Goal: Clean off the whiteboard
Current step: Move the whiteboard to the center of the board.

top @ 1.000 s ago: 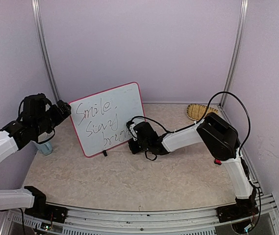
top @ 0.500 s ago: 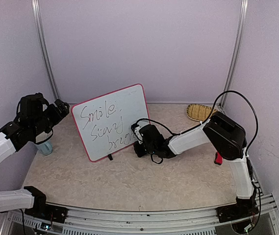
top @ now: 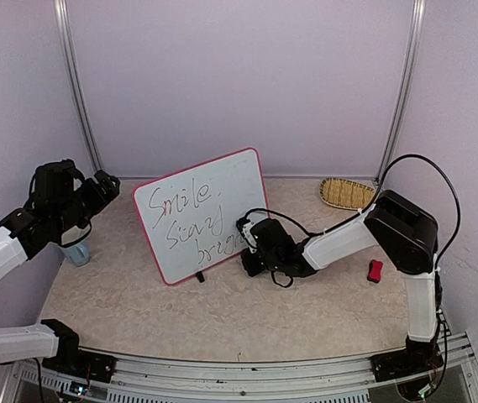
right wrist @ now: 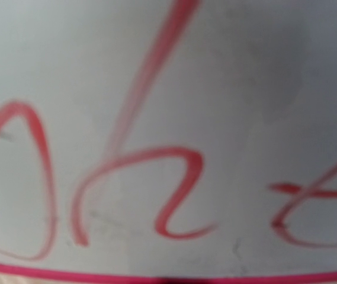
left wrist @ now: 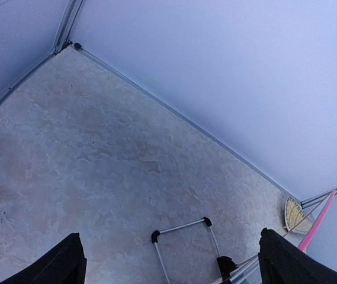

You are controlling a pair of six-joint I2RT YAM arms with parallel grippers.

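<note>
three lines of handwriting are all on the whiteboard (top: pixel 201 214), so i judge that nothing is erased yet and the whole wiping is left to do. the board stands tilted on its small feet near the middle of the surface (top: pixel 222 311). the right gripper (top: pixel 251 250) is closed tight and sits at the lower right edge of the board; whether it pinches the frame or holds something, i cannot tell. its wrist camera sees only red letters very near. the left gripper (top: pixel 106 186) is wide open, holds nothing, and hovers left of the board, apart from it. a small red thing (top: pixel 375 270) lies on the surface by the right arm.
</note>
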